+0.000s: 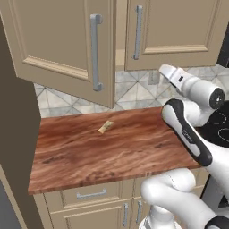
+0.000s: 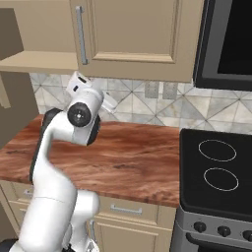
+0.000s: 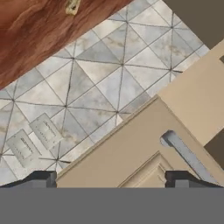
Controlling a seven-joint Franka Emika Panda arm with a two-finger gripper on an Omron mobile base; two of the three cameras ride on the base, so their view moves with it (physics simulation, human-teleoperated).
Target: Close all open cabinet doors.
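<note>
One tall beige cabinet door point(image 1: 58, 40) hangs swung open over the left of the counter, its silver bar handle point(image 1: 96, 51) facing me. The cabinet door point(image 1: 174, 27) to its right lies flat and closed, and it is seen again as the door point(image 2: 138, 34) in the right base view. My gripper point(image 3: 112, 181) is open, fingertips point(image 3: 41, 179) wide apart with nothing between them. In the hand view it looks at a door's lower corner point(image 3: 131, 148) and the end of its handle point(image 3: 186, 153). The white hand point(image 1: 172, 75) sits just below the closed door, near the backsplash.
A small tan scrap point(image 1: 105, 127) lies on the wooden counter point(image 1: 98, 152). Two wall outlets point(image 3: 35, 140) sit in the tiled backsplash. A black stove point(image 2: 216, 167) stands to the right under a microwave point(image 2: 229, 39). Base drawers point(image 1: 91, 194) are below; a tall dark panel point(image 1: 15, 134) stands left.
</note>
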